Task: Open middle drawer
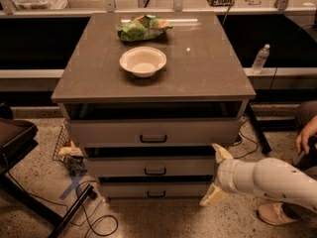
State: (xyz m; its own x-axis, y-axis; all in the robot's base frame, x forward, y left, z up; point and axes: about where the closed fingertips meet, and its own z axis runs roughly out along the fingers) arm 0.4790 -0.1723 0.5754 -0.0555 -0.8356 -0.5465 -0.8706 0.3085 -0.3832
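Observation:
The cabinet has three pale grey drawers stacked under a brown top [208, 78]. The middle drawer [119, 166] is shut, with its small dark bar handle [154, 171] at its centre. The top drawer [198, 132] is above it and the lowest drawer [129, 190] is below. My gripper [216, 175] is in front of the right end of the middle drawer, to the right of the handle. It is open, with one pale finger pointing up [221, 152] and one pointing down [213, 196]. It holds nothing.
A white bowl [142, 61] and a green bag [143, 28] lie on the cabinet top. A water bottle [260, 58] stands behind at the right. A person's hand [306, 135] and shoe [272, 213] are at the right. A dark chair [15, 138] and cables [94, 217] are on the left.

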